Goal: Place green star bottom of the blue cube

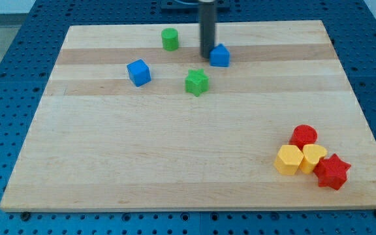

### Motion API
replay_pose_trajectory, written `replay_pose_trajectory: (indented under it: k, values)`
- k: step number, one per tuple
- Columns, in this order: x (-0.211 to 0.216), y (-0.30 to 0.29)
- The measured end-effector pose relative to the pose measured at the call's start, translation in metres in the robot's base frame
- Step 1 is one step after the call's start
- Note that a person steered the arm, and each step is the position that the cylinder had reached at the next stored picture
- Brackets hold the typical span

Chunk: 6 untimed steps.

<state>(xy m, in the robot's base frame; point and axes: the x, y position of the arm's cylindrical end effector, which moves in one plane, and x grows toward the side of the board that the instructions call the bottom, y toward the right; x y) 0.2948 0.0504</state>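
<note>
Nearest, at the lower right of the wooden tabletop [175, 163], lie a red star [332, 172], two yellow blocks [288, 160] [314, 156] and a red cylinder [303, 136], clustered together. Farther up, the green star [196, 82] sits right of the blue cube [138, 72], apart from it. The arm carries no claw; my tip [207, 56] stands above the green star, just left of a blue pentagonal block [220, 56]. Farthest lies a green cylinder [170, 39].

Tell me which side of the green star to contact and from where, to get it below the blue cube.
Nothing can grip here; my tip only pushes. Contact the green star on its right face, slightly toward the view's top, and push left and a bit downward, so it ends beneath the blue cube. The star sits to the cube's right. My tip stands at the view's top, beside the blue house-shaped block.
</note>
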Motion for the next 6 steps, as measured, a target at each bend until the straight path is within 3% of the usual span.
replay_pose_trajectory:
  k: [1,3,5,6]
  values:
    - [0.006,0.008]
    - [0.07,-0.029]
    - [0.13,-0.128]
    - [0.118,-0.07]
